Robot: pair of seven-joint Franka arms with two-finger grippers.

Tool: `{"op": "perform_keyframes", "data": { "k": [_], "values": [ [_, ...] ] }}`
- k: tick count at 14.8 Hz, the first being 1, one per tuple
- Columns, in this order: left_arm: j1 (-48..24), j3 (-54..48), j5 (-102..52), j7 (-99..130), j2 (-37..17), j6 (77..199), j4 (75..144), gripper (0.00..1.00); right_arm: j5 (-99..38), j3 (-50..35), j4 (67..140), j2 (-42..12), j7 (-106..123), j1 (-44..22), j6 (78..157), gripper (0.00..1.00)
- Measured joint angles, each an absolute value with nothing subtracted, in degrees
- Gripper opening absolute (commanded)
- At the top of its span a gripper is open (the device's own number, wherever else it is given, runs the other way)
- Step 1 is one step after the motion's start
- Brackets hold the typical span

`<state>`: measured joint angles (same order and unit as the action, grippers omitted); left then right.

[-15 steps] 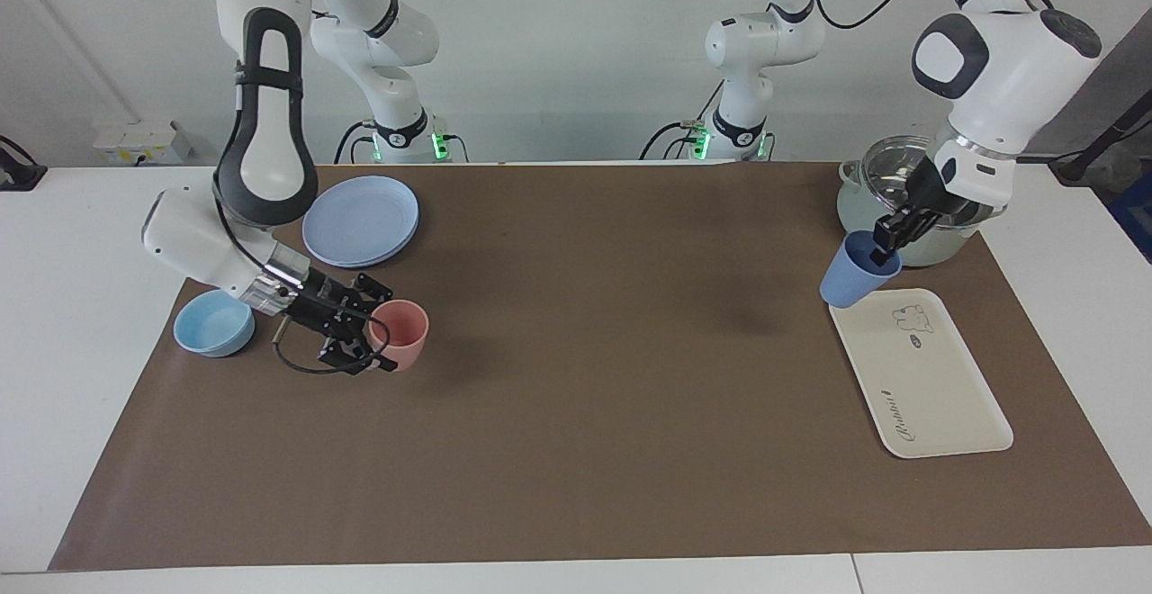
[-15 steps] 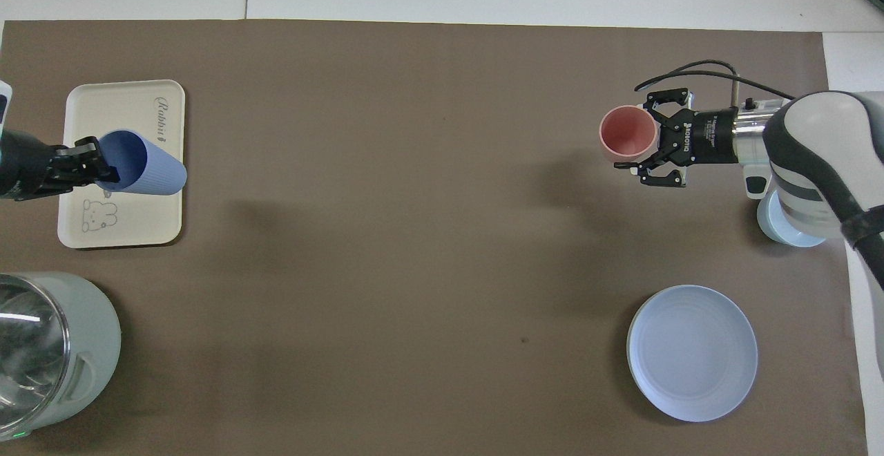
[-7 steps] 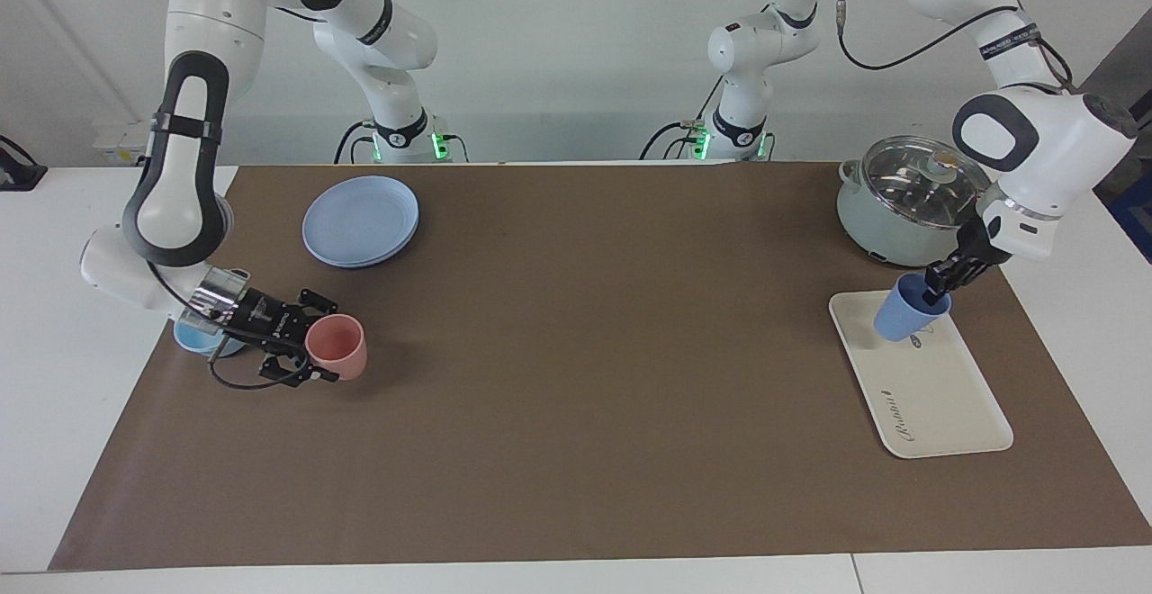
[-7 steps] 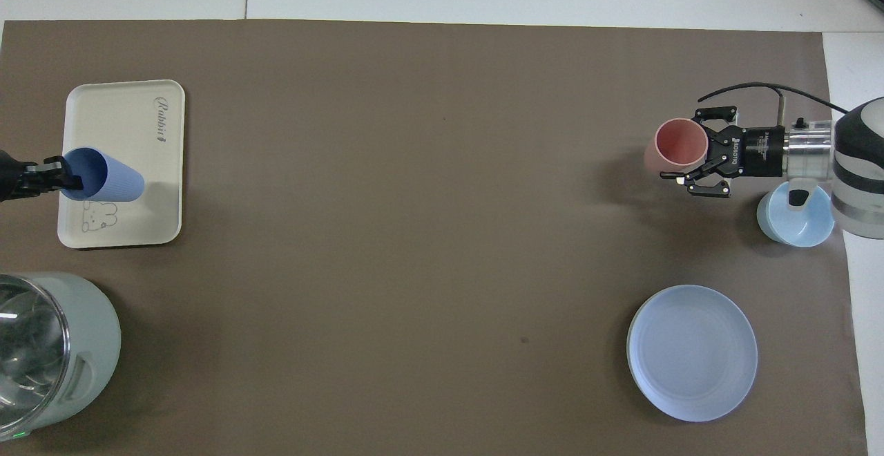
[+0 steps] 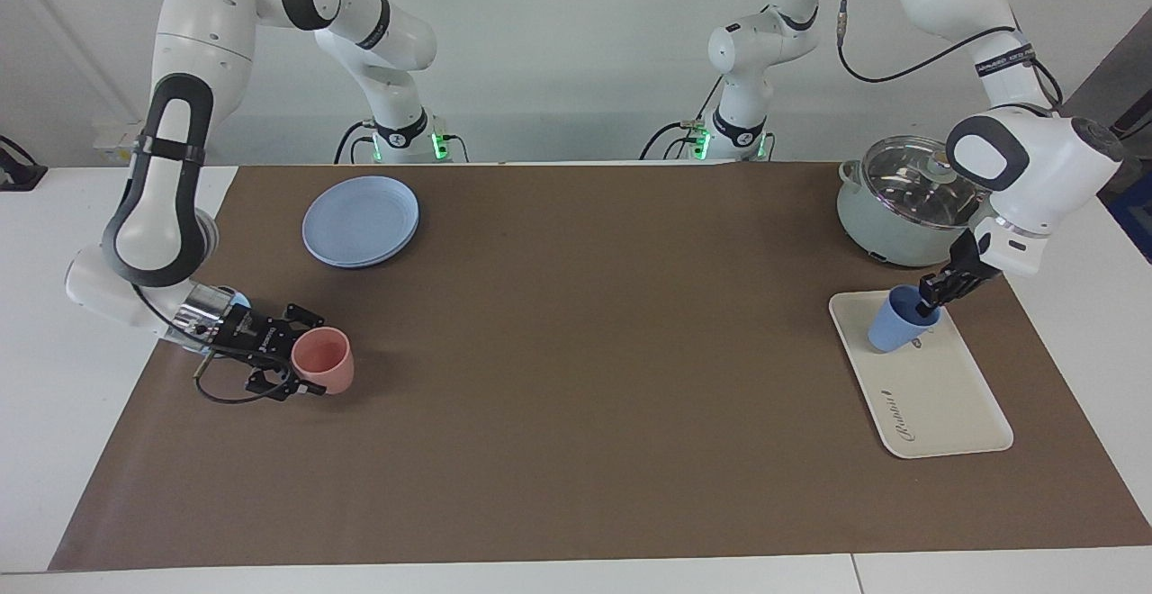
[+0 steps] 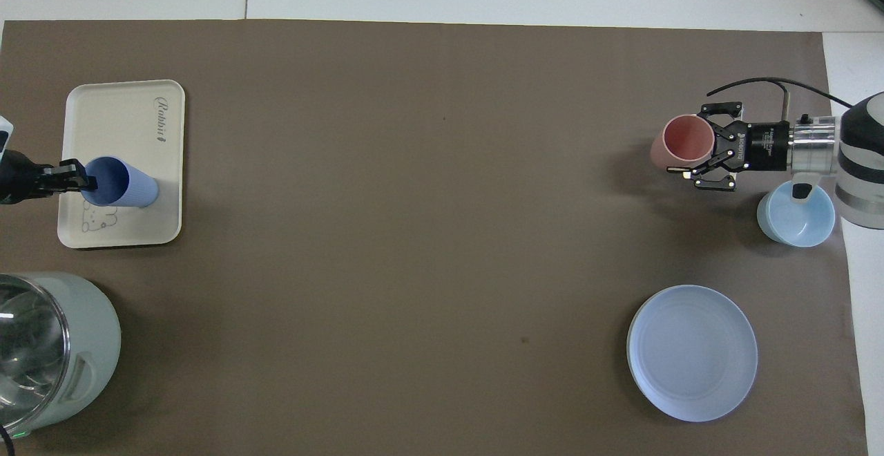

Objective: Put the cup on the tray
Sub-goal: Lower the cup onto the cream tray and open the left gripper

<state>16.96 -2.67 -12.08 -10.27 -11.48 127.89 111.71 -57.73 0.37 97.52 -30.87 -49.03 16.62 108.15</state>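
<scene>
While both jaws grip cups, the blue cup (image 5: 893,327) meets the "Rabbit" tray (image 5: 945,396).

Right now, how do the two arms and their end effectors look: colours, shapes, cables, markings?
Both arms are glossy white with rounded links and dark grey or black joint panels. The right end effector is black with a silver wrist collar, white lettering on its body and a thin black cable looping beside it. The left end effector is small and black under a bulky white wrist; a black cable runs along that arm, under a black lettered band.
</scene>
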Motion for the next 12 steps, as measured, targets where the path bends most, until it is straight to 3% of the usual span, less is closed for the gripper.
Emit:
{"op": "perform_keyframes", "data": {
  "k": [6,7,8,12],
  "values": [
    [16.87,-2.87,-12.11,-11.15,-10.84,127.90,110.06,1.00,-57.73,0.31,97.24,-32.23,-48.97,17.13,110.36,0.00],
    [16.72,-3.08,-12.11,-11.20,-10.38,126.20,108.71,1.00,-57.73,0.34,97.25,-32.26,-48.97,17.15,110.47,0.49],
    [16.36,-3.31,-12.10,-11.23,-9.84,123.79,107.23,1.00,-57.73,0.34,97.32,-32.27,-48.97,17.13,111.16,0.67],
    [11.72,-3.57,-6.18,-11.37,-6.74,116.56,103.69,1.00,-57.84,0.31,98.88,-31.81,-48.97,17.32,117.11,0.92]
  ]
}}
